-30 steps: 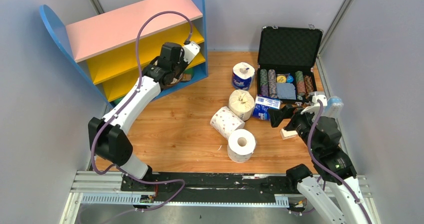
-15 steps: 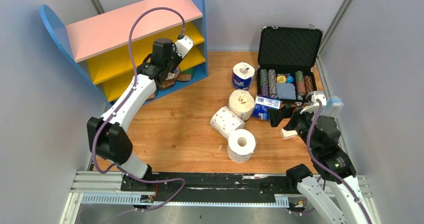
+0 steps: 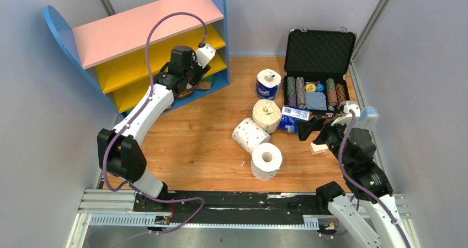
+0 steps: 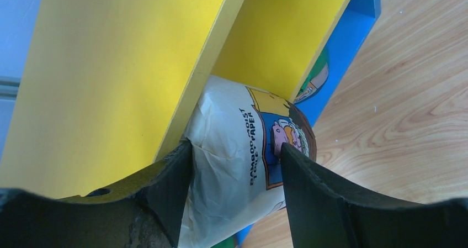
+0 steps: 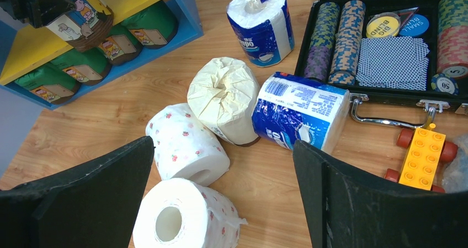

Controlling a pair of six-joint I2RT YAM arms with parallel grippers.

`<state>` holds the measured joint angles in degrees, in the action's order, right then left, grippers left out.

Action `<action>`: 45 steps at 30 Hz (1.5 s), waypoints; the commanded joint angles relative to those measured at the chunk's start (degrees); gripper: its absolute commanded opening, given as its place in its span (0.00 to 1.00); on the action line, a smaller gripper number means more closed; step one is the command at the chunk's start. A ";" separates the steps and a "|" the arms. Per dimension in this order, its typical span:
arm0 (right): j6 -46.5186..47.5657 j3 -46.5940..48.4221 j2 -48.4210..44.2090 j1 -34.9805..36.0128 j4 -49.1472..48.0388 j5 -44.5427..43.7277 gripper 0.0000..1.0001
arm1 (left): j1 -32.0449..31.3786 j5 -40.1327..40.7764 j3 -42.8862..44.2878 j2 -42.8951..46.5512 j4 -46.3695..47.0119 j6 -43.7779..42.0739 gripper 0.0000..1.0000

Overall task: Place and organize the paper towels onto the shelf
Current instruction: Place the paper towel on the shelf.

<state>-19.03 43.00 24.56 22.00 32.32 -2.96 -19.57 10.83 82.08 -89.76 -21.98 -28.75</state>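
The left arm (image 3: 144,111) stretches forward from its base, elbow low, wrist angled down and away. The left gripper (image 4: 237,165) has both black fingers (image 4: 165,187) flanking a cream-wrapped paper roll (image 4: 237,148); whether they clamp it cannot be told. The right arm (image 3: 361,170) stays folded close to its base, the right gripper (image 5: 221,204) spread wide and empty.

green rolls (image 5: 83,66) half hidden under shelf board (image 5: 33,52), labels unreadable
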 commanded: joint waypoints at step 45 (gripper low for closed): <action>-0.75 0.06 0.05 0.28 -2.26 0.10 1.00 | 1.29 19.79 -10.14 6.71 19.29 -0.13 0.60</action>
<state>-19.05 43.00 24.62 22.00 32.32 -2.94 -19.18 25.34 72.99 -84.73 -4.14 -28.32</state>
